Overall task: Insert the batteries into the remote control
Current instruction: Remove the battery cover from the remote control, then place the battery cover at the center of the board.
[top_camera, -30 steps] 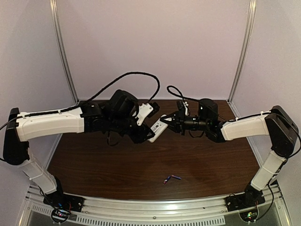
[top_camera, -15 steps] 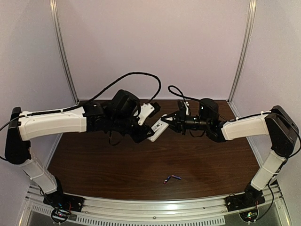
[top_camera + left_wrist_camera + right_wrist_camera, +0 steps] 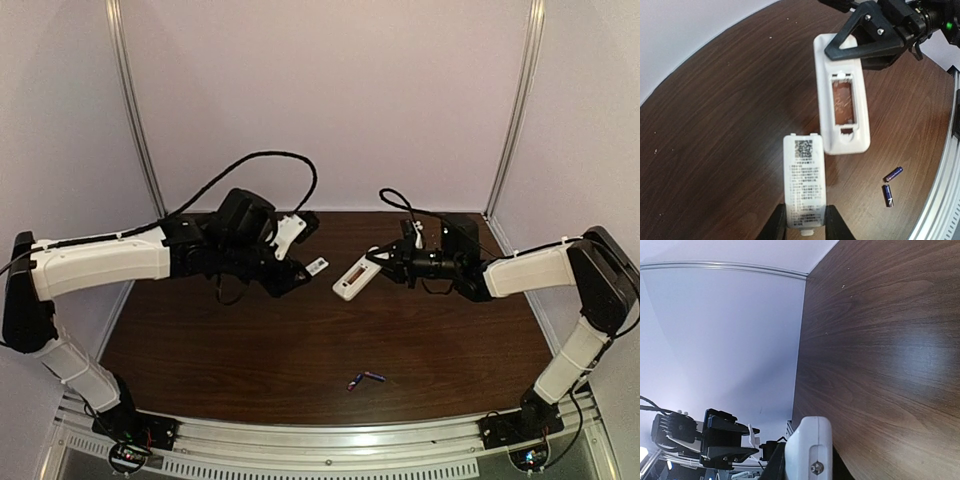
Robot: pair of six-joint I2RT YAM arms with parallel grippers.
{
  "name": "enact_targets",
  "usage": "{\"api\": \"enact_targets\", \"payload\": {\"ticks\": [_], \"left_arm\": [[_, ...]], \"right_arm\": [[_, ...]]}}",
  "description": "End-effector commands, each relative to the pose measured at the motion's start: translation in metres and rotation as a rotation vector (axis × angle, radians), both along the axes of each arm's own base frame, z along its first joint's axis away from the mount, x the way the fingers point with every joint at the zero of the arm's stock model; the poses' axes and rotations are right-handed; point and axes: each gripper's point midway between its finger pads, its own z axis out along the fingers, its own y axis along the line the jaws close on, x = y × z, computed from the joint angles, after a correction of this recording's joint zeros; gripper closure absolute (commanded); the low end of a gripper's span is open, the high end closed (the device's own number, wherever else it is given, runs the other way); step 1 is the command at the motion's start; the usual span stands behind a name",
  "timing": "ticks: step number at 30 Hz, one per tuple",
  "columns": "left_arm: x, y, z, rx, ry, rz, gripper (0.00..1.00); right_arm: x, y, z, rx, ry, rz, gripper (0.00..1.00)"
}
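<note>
Surface: we see one dark wooden table point(image 3: 250, 350), with pale walls point(image 3: 330, 100) behind it.
Batteries: two batteries point(image 3: 365, 380) lie together on the table, near its front edge.
Remote: one remote point(image 3: 842, 107), above the table, clamped in the right gripper point(image 3: 382, 262).
Cover: one cover point(image 3: 805, 175), clamped in the left gripper point(image 3: 805, 222).

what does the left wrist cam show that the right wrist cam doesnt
Only the left wrist view: the open, empty compartment of the remote control, the cover held in the left jaws, and the two batteries lying on the table. Only the right wrist view: the left arm far off. Both: the remote control, just its end in the right wrist view, and the wooden table.
</note>
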Motion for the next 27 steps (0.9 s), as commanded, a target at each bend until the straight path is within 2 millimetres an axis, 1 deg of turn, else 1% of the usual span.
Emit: {"api": "enact_targets", "payload": {"ticks": [1,5,8,11,14,18,23,25,27], "left_arm": [[0.0,0.012,-0.022,-0.057,0.087,0.045,0.78],[0.002,0.027,-0.071,0.002,0.17,0.125,0.78],[0.002,0.035,-0.105,0.028,0.234,0.164,0.78],[-0.002,0.039,-0.135,0.071,0.281,0.174,0.78],[-0.006,0.042,-0.159,0.11,0.322,0.182,0.78],[-0.009,0.045,-0.178,0.148,0.353,0.187,0.77],[-0.015,0.049,-0.196,0.184,0.394,0.187,0.72],[-0.016,0.05,-0.198,0.19,0.4,0.19,0.67],[-0.017,0.052,-0.199,0.202,0.405,0.193,0.59]], "right_arm": [[0.003,-0.03,-0.009,-0.053,-0.032,-0.044,1.0],[-0.002,-0.044,-0.013,-0.096,-0.043,-0.052,1.0],[-0.007,-0.051,-0.011,-0.113,-0.055,-0.047,1.0],[-0.011,-0.06,-0.009,-0.131,-0.065,-0.046,1.0],[-0.016,-0.066,-0.005,-0.132,-0.075,-0.042,1.0],[-0.027,-0.067,0.002,-0.115,-0.102,-0.008,1.0],[-0.038,-0.067,0.009,-0.101,-0.141,0.028,1.0],[-0.043,-0.066,0.012,-0.093,-0.156,0.045,1.0],[-0.047,-0.066,0.017,-0.08,-0.179,0.059,1.0]]}}
